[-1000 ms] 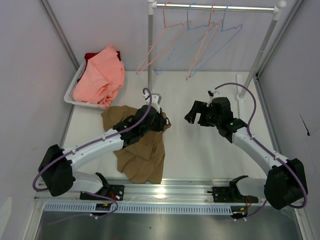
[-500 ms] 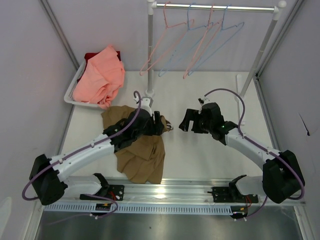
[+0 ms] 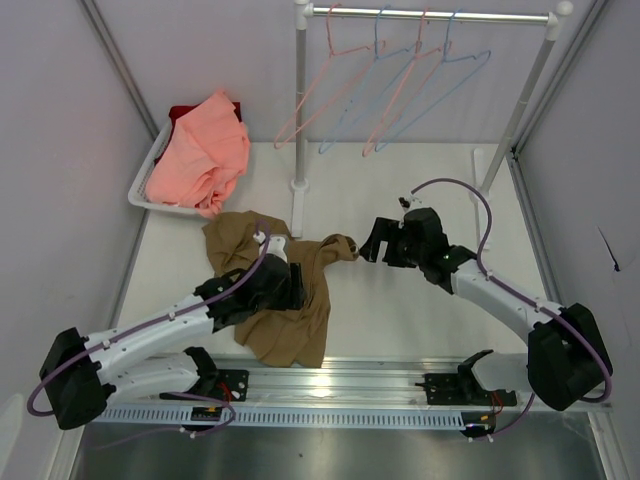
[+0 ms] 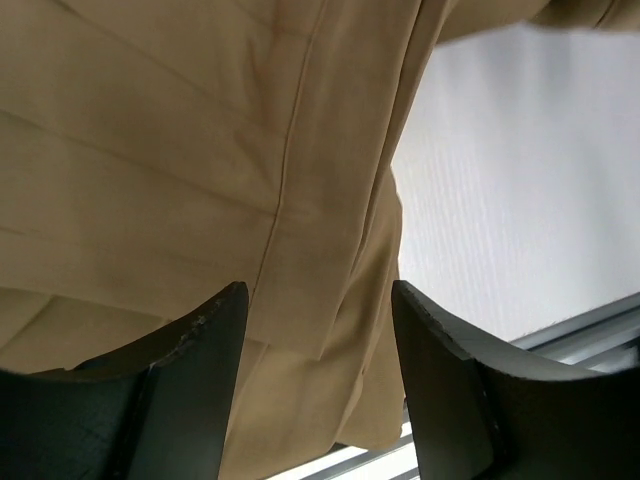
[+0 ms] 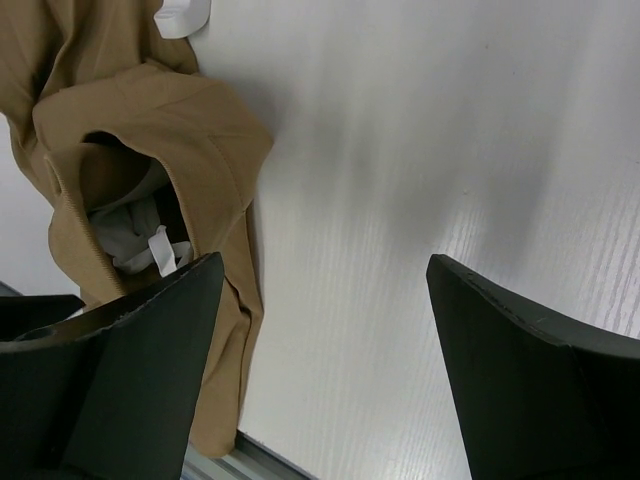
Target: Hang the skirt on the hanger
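Just beneath left gripper [image 4: 318, 300], skirt [image 4: 150, 150], jaws apart

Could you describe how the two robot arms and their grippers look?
Both the left arm and the right arm have white links with bulky black joints and bases. A thin purple cable loops along each. The left gripper and right gripper have two broad, matte black fingers with tapered tips.
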Robot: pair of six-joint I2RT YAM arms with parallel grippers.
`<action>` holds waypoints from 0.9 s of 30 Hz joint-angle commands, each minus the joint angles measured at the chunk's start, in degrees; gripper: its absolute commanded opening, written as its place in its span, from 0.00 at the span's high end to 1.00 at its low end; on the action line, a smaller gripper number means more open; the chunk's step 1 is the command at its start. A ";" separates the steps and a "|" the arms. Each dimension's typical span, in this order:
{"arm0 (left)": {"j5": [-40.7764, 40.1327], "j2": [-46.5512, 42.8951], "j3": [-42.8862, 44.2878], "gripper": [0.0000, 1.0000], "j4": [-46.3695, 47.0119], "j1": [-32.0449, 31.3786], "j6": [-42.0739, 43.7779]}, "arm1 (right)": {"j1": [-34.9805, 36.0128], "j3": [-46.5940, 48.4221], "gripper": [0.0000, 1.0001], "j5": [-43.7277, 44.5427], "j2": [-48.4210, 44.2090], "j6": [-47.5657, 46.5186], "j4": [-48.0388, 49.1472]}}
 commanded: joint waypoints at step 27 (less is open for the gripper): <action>-12.48 7.35 1.99 1.00 -6.94 -6.41 -8.78 | 0.85 -2.93 0.11 2.03 -4.28 1.67 1.06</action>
